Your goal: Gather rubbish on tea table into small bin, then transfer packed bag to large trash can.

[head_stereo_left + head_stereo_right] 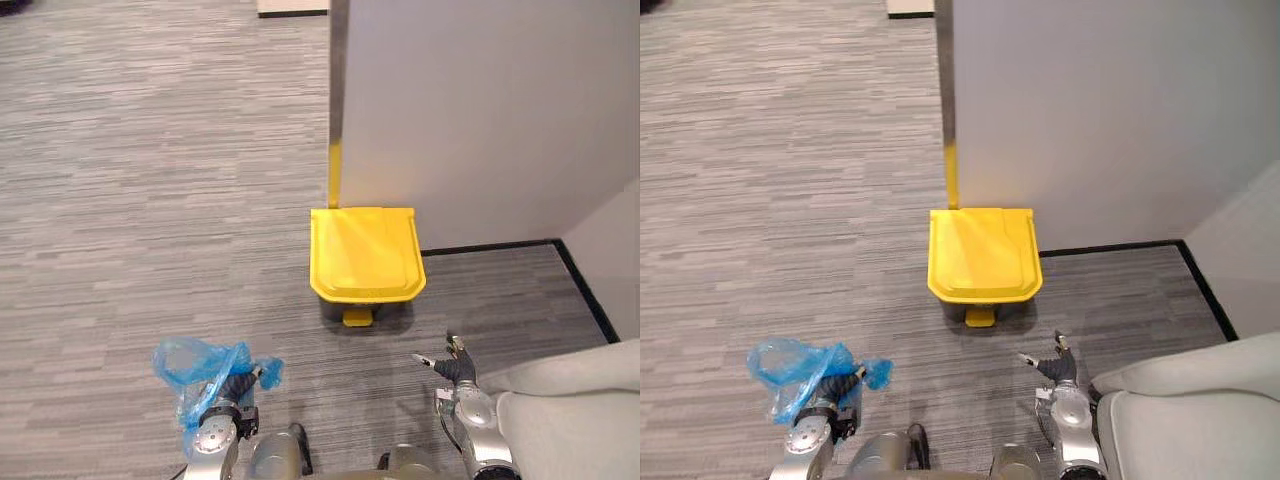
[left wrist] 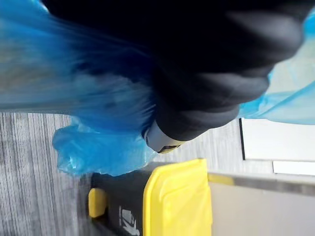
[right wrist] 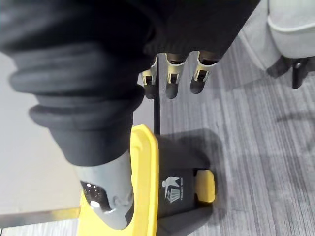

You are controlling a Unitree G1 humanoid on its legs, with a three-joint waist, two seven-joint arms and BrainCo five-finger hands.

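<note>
The bag (image 1: 190, 362) is clutched by the left hand (image 1: 233, 388); the right hand (image 1: 452, 368) is spread, empty. Ahead, a bin (image 1: 365, 255) is set on grey carpet (image 1: 150, 200) by a wall (image 1: 480, 110).

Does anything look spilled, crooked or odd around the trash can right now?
Nothing stands out, and nothing looks spilled. The yellow-lidded trash can stands upright by the wall with its lid shut and sitting square. The blue bag is bunched in the left hand; the right hand is open and holds nothing.
</note>
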